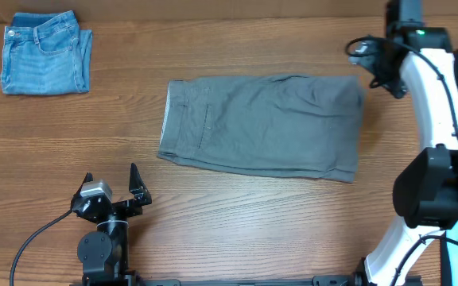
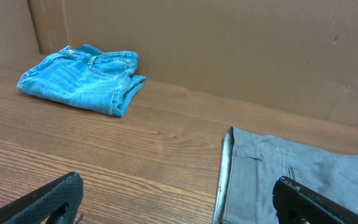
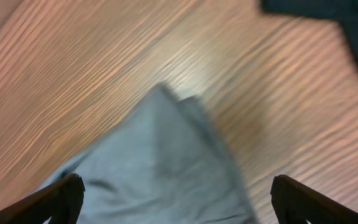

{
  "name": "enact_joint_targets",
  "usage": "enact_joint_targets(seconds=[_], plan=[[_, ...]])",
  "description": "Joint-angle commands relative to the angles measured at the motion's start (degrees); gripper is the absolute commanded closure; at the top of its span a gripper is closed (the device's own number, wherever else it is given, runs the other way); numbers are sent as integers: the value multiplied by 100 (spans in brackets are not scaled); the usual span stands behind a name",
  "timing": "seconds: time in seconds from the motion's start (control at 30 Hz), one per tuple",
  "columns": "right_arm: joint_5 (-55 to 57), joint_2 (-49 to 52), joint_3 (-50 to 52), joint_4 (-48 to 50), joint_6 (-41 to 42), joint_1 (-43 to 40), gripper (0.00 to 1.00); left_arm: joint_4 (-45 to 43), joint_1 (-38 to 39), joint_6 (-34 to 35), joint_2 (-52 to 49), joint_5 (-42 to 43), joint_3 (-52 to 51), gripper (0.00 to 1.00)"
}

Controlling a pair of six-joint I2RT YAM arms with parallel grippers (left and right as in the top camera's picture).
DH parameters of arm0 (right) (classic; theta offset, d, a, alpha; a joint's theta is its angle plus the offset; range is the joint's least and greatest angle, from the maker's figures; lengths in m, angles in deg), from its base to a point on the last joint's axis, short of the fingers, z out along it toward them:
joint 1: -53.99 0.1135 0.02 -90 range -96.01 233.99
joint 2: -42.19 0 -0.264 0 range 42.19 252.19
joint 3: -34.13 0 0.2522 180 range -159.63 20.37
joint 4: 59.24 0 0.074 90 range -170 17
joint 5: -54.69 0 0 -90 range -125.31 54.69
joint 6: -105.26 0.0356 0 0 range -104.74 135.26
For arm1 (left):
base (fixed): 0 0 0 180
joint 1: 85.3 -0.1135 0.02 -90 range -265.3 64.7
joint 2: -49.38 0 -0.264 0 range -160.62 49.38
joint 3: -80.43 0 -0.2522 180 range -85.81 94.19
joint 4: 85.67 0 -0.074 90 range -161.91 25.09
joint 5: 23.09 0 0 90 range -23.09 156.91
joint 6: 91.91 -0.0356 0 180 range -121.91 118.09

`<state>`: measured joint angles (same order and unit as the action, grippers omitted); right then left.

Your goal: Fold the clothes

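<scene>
The grey shorts (image 1: 265, 125) lie flat in the middle of the table, folded in half, waistband to the left. They also show in the left wrist view (image 2: 297, 168) and, blurred, in the right wrist view (image 3: 160, 168). My left gripper (image 1: 111, 182) is open and empty at the front left, short of the shorts' waistband; its fingertips frame bare wood (image 2: 178, 190). My right gripper (image 1: 370, 62) is open and empty above the shorts' far right corner (image 3: 176, 190).
Folded blue jeans (image 1: 46, 53) lie at the far left corner of the wooden table (image 1: 213, 230), also seen in the left wrist view (image 2: 82, 78). A brown cardboard wall (image 2: 229, 43) stands behind the table.
</scene>
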<state>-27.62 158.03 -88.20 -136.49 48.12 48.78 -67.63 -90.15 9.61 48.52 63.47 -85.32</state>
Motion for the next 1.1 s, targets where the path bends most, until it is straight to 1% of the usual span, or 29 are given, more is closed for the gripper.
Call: enact_joint_targets(seconds=[0.0, 0.1, 0.27, 0.43, 0.5, 0.6, 0.63, 0.7, 0.77, 0.87, 0.93, 0.97, 1.03, 1.07], plan=[[-44, -94, -116, 39, 20, -13, 0, -28, 31, -278, 61, -136, -22, 0], [-42, -94, -116, 39, 20, -13, 0, -28, 31, -568, 61, -144, -22, 0], [-44, -94, -116, 39, 20, -11, 0, -26, 31, -577, 61, -136, -22, 0], [-42, -94, -116, 39, 20, -13, 0, -42, 31, -256, 61, 205, -22, 0], [-44, -94, -116, 39, 20, -13, 0, -247, 31, 181, 61, 529, -22, 0], [-44, -94, -116, 39, 20, -11, 0, -815, 31, 293, 59, 1600, -22, 0], [-42, -94, -116, 39, 20, -13, 0, -979, 31, 369, 57, 1790, -22, 0], [-44, -94, -116, 39, 20, -11, 0, -1244, 31, 560, 28, 1980, 2, 0], [-42, -94, -116, 39, 20, -13, 0, -1314, 31, 695, -81, 2061, 114, 0], [-44, -94, -116, 39, 20, -13, 0, -1309, 31, 638, -492, 2280, 490, 0], [-44, -94, -116, 39, 20, -13, 0, -1285, 31, 463, -979, 2428, 903, 0], [-44, -94, -116, 39, 20, -13, 0, -1187, 31, 306, -1495, 2542, 1340, 0], [-44, -94, -116, 39, 20, -11, 0, -892, 31, 168, -2216, 2656, 1974, 0], [-44, -94, -116, 39, 20, -13, 0, -592, 31, 103, -2686, 2717, 2411, 0]])
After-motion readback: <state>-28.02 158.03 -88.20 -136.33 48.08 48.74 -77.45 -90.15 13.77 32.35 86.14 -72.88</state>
